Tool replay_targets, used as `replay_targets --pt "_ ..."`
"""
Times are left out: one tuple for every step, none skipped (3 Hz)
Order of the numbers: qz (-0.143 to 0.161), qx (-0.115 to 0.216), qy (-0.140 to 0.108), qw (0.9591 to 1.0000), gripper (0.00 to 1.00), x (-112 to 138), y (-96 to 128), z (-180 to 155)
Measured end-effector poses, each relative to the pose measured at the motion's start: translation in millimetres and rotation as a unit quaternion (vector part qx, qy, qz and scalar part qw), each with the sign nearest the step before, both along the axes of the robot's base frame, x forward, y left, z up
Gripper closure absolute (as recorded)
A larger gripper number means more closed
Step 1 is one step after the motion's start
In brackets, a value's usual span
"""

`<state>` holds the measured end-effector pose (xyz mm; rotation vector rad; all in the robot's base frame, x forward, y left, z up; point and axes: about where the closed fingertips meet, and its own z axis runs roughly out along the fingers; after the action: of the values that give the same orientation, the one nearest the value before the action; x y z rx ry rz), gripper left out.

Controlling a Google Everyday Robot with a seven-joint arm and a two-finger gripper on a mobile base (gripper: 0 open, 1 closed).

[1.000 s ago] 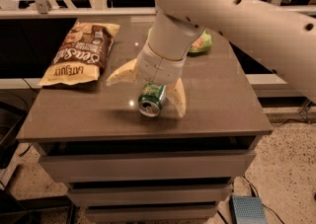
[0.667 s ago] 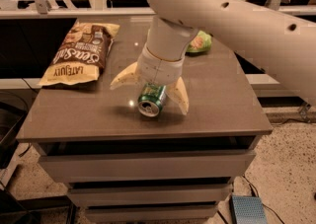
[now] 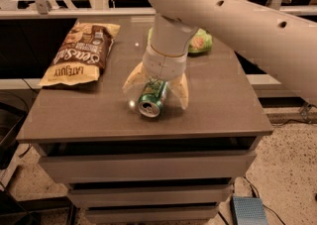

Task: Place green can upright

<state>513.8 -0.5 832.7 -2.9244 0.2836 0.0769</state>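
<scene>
At mid-table, toward the front edge: my gripper (image 3: 154, 96) sits low over the small green aluminium drink can (image 3: 150, 100), wrist pointing straight down from the white perforated arm (image 3: 233, 18).

- Tool state: the two cream fingers (image 3: 180, 91) are splayed wide apart, one on the chip-bag side of the can, one on the other side. The can sits in the gap between them. Can't tell if the far-side finger is actually touching the can body. The chip-bag-side finger looks clear of it.
- Can state: lying on its side on the dark grey-brown tabletop (image 3: 223, 105), not upright. Silver top with pull tab faces the camera and the front edge; the body runs back under my wrist, angled slightly. Bottom end is hidden by the wrist.
- Brown flat chip bag with a yellow band (image 3: 78, 53): lying flat at the back corner on one side, well apart from the can and the fingers.
- Flat green snack bag (image 3: 200, 42): at the back of the table, partly hidden behind my arm, also well apart from the can.
- Under the top: stacked grey drawer fronts (image 3: 148, 167).
- On the floor beside the cabinet base: a small blue-grey box (image 3: 249, 210).
</scene>
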Motion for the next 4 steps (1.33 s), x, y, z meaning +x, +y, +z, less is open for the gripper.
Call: replay_targets --pt "-0.002 0.004 -0.001 1.0 0.41 3.5 1.1 3.1" --pt "-0.008 0.013 0.006 0.9999 0.65 -0.8 4.7 2.4" --pt "-0.037 0.054 0.012 0.9978 0.87 -4.7 5.6 12.8" --pt "-0.099 0.147 0.014 0.9841 1.0 -9.7 3.3 40.7"
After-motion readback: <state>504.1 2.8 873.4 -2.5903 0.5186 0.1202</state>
